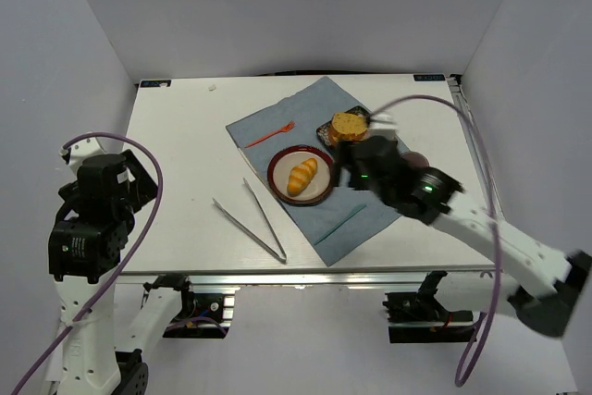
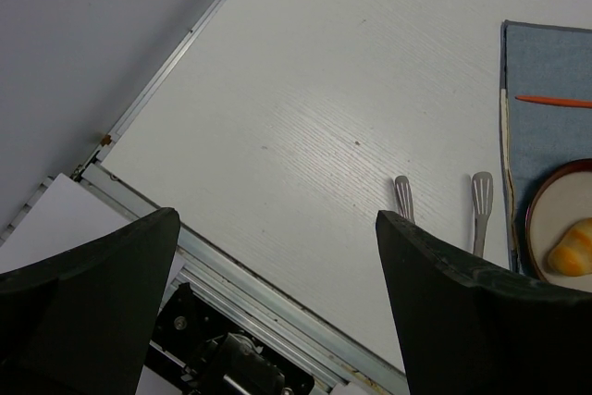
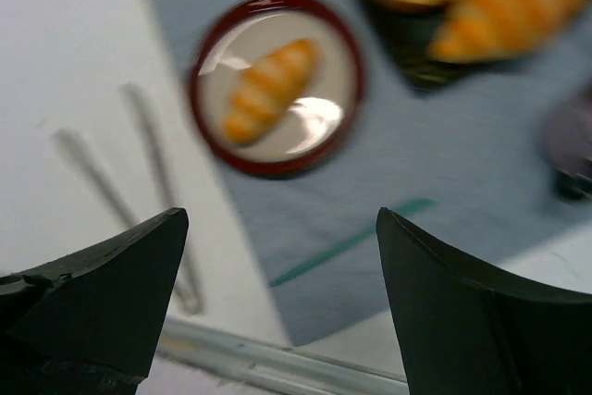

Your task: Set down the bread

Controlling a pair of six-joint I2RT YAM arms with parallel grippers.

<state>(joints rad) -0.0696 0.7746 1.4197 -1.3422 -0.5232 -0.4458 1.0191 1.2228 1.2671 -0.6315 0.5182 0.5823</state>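
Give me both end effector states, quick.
Left end effector: open, empty.
Right end effector: open, empty; bread lies on the plate.

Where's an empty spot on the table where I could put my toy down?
The big bare white table left of the tongs and the blue cloth is free, back to the far edge. It is crowded on the cloth: red plate with bread, orange fork, black tray, and the right arm above.
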